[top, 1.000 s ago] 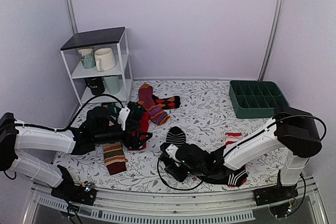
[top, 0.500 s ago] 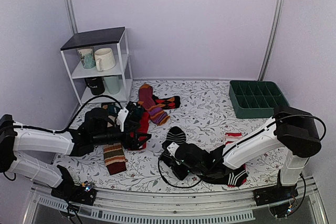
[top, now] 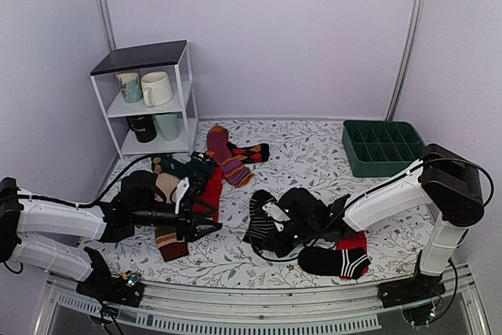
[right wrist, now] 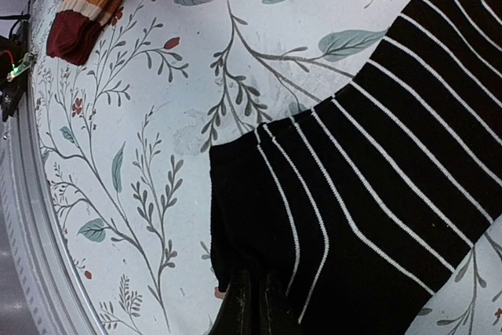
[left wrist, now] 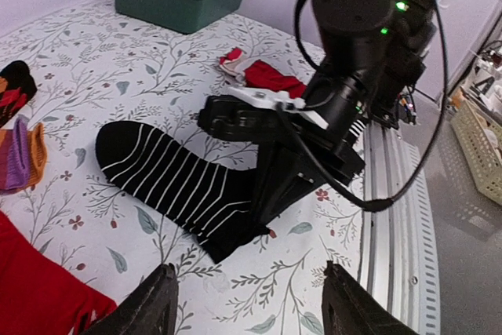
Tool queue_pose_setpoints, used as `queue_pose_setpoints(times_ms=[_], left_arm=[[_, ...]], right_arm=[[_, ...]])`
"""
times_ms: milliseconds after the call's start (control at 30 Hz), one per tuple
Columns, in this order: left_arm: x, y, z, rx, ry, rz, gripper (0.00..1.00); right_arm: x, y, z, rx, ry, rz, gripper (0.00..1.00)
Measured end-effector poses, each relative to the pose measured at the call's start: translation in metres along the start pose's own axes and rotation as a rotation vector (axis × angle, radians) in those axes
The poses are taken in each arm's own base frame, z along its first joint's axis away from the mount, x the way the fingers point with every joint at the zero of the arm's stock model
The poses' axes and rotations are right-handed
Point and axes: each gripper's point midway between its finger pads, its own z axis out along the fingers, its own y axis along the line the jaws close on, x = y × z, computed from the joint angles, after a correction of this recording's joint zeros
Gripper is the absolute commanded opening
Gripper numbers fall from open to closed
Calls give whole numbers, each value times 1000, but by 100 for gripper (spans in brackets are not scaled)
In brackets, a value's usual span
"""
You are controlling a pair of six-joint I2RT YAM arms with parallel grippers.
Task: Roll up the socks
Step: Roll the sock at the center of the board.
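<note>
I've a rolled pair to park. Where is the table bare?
Bare: the back stretch of table between the argyle sock and the green tray. Crowded: the sock pile by the left gripper, and around the striped sock in the right gripper.

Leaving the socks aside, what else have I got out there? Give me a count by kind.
Mugs: 4
Shelf unit: 1
Green compartment tray: 1
Total: 6
</note>
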Motion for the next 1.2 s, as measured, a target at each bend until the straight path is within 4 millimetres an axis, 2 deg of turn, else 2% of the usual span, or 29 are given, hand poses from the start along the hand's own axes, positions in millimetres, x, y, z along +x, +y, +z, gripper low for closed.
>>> queue_pose_setpoints(times_ms=[167, 400, 533, 733, 1000, 1200], left_arm=[[3, -16, 2, 98, 11, 26, 66], [27, -19, 22, 147, 111, 13, 63], [24, -26, 41, 173, 134, 67, 64], [21, -28, 66, 195, 161, 121, 54], [60, -27, 84, 202, 265, 100, 55], [73, -20, 94, 185, 296, 90, 55]], right_arm=[[2, -2, -3, -57, 34, 61, 0], [6, -5, -6, -109, 107, 156, 0], [6, -6, -5, -135, 148, 198, 0], [6, -7, -3, -186, 195, 259, 0], [6, -8, -3, -223, 225, 292, 0], [9, -10, -4, -256, 254, 323, 0]])
